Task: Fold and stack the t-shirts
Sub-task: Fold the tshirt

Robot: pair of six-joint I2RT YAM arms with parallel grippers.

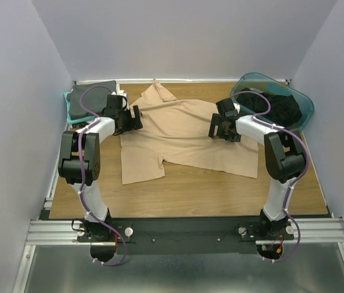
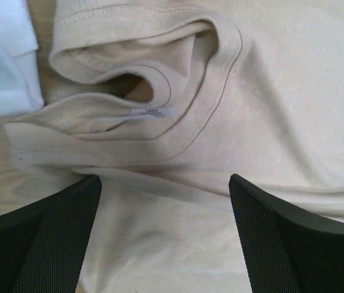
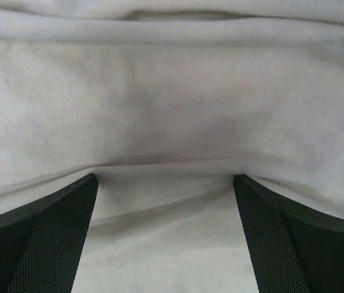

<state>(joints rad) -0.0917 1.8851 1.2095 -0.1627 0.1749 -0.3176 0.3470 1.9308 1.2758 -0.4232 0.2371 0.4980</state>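
**Top view:** The left gripper [image 1: 136, 117] has its jaws wide apart, low over the left edge of the tan shirt [image 1: 184, 131]. The right gripper [image 1: 216, 128] is also spread wide, low over the shirt's right part. Whether either one touches the cloth cannot be told from here. The tan shirt lies spread and rumpled in the middle of the table [image 1: 221, 189], between the two arms. In the far left corner a grey shirt [image 1: 93, 93] lies on a teal shirt [image 1: 68, 110]. In the far right corner, a tub [image 1: 307, 105] holds black shirts [image 1: 277, 107].

**Left wrist:** The left fingers [image 2: 50, 238] stand well apart with nothing between them but the tan shirt below. Just ahead of them is the collar [image 2: 224, 67], folded over on itself, with a white label [image 2: 136, 114] inside it. A white shirt [image 2: 7, 55] shows at the upper left, beside the tan one.

**Right wrist:** The right fingers [image 3: 294, 238] are equally wide apart. Tan cloth fills the whole view, and a soft ridge of it runs across just ahead of the fingertips.
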